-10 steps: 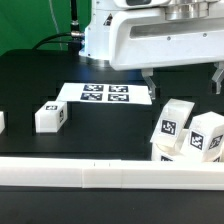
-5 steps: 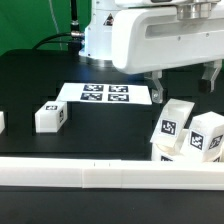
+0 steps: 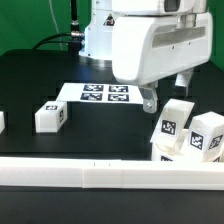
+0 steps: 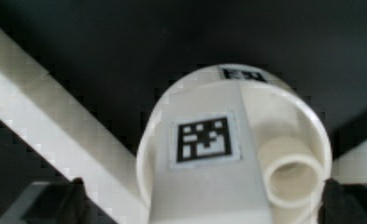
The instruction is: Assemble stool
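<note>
My gripper (image 3: 167,92) is open and hangs just above a cluster of white tagged stool parts (image 3: 172,127) at the exterior view's right, with another tagged block (image 3: 207,136) beside them. In the wrist view a flat-sided white block (image 4: 201,138) with a square tag, resting on a rounded part, lies between my dark fingertips (image 4: 55,200), which do not touch it. One loose leg (image 3: 50,117) lies at the left, and another part shows at the left edge (image 3: 2,121). I cannot make out the round seat.
The marker board (image 3: 100,94) lies on the black table behind the parts. A long white rail (image 3: 110,176) runs along the front edge. It also crosses the wrist view (image 4: 55,110) beside the block.
The arm has come down and shifted toward the exterior view's left, bringing the open fingers closer to the parts at the right. The parts have not moved.
</note>
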Controlling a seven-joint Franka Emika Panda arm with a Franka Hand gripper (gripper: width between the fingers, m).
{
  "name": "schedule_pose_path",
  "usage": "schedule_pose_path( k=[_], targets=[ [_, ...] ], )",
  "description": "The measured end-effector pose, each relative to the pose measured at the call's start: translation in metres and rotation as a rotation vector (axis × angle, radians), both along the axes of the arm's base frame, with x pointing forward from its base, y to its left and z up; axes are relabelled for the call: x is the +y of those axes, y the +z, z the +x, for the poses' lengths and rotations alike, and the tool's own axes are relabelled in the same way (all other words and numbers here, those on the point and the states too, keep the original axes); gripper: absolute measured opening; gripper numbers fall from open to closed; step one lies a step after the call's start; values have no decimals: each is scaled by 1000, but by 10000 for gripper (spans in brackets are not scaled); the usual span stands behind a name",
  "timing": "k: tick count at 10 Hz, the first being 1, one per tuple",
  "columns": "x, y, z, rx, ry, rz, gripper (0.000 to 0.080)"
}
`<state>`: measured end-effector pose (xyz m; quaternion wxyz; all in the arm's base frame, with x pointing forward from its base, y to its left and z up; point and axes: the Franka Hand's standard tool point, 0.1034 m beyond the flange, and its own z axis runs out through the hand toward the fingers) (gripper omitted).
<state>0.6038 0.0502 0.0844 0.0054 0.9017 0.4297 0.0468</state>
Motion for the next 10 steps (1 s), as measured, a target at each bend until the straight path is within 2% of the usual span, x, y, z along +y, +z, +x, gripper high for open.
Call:
schedule_pose_path(
  k=[6,7,8,10],
  targets=[
    [6,-5,-1,8,-16,-1,637],
    [6,-5,-1,7,-16,-1,470],
    [5,-5,-1,6,-33,0,341],
    [5,-5,-1,7,-60,2,341]
  ],
)
